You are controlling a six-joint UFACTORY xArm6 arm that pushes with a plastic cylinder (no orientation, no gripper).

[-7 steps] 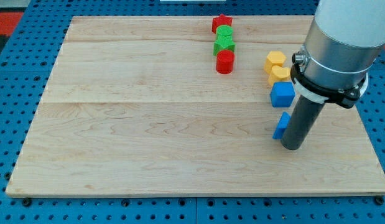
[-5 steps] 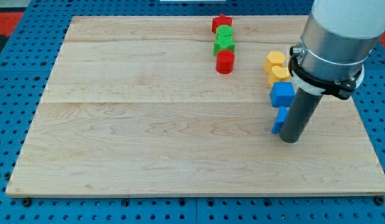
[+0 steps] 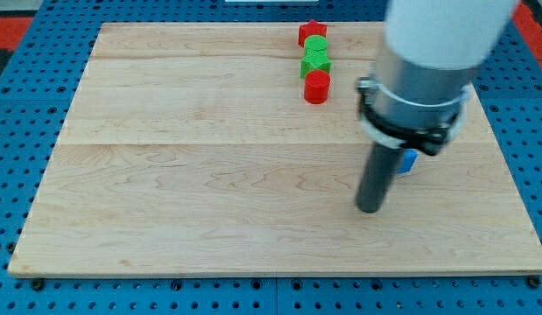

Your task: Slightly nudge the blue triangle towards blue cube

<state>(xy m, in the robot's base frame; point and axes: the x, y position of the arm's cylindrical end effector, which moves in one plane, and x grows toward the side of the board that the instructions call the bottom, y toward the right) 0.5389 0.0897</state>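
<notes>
My tip (image 3: 369,208) rests on the wooden board (image 3: 209,175), right of centre, low in the view. Only a small piece of a blue block (image 3: 409,161) shows just to the right of the rod, peeking out under the arm's collar. It is the blue triangle. The arm hides the rest of the blue blocks and the yellow blocks seen earlier. The tip stands to the lower left of that blue piece, apart from it.
A column of blocks stands at the top centre: a red block (image 3: 312,32), a green block (image 3: 316,45), a second green block (image 3: 316,61) and a red cylinder (image 3: 317,86).
The rod has moved to the view's left and slightly down, away from the blue triangle. The arm now covers the yellow blocks and most of the blue ones.
</notes>
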